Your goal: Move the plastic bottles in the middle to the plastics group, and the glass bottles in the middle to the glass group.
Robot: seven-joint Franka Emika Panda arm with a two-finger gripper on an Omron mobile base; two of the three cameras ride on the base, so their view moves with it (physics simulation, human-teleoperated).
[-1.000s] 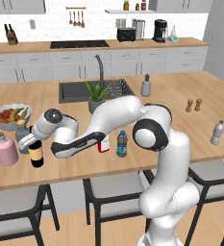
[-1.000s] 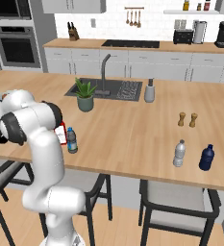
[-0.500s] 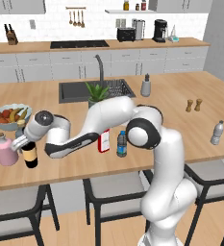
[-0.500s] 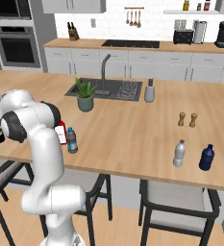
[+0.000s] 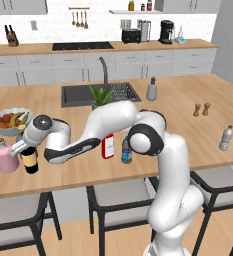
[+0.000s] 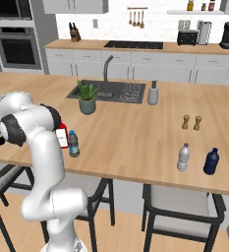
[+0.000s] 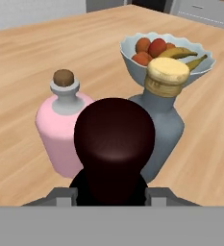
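Wine bottle (image 7: pixel 114 144) sits right btwn the gripper's (image 7: pixel 112 194) two finger tips in the hand view, its dark red cap pointing at the camera; jaws clenched on it just below the cap. In the left base view the same bottle (image 5: pixel 30 160) stands upright on the island counter (image 5: pixel 188 130) at its far left end, under the gripper (image 5: pixel 24 146), dark body w/ a cream label band; bottom looks to be on or just over the wood, can't tell which.

Landmark = the wine bottle. Pink bottle (image 5: pixel 6 157) just left of it, nearly touching. Grey-blue bottle (image 7: pixel 164 122) w/ tan stopper just behind it, toward the fruit bowl (image 5: pixel 8 121). Flat red bottle (image 5: pixel 107 146) and small water bottle w/ blue cap (image 5: pixel 126 150) well to its right, side by side near the counter's front edge. Pale-cap clear bottle (image 5: pixel 226 138) far right end.

Labels: white label on the flat red bottle, blue band on the water bottle; no writing legible anywhere.

Views differ: hand view gives pink bottle's (image 7: pixel 63 132) brown cork, stopper and fruit up close. Right base view shows a dark blue bottle (image 6: pixel 211 161) beside the pale-cap one (image 6: pixel 183 157), salt & pepper pair (image 6: pixel 191 122) and the arm's elbow in front of the red bottle (image 6: pixel 62 137).
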